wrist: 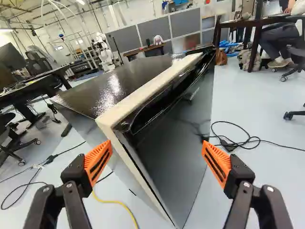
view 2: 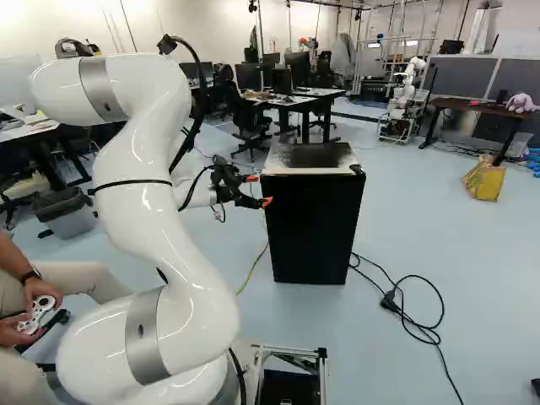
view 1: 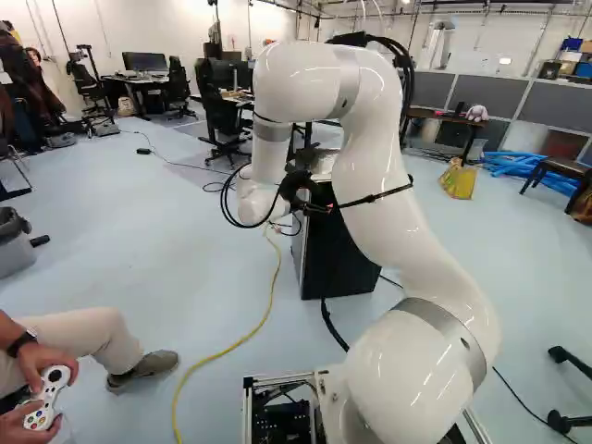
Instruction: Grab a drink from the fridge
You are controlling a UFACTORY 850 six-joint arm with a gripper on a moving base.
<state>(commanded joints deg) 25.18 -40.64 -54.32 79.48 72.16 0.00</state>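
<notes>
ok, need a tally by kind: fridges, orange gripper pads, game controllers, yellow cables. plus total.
Fridge: 1
Orange pads: 2
Game controller: 1
Yellow cable: 1
Total: 5
</notes>
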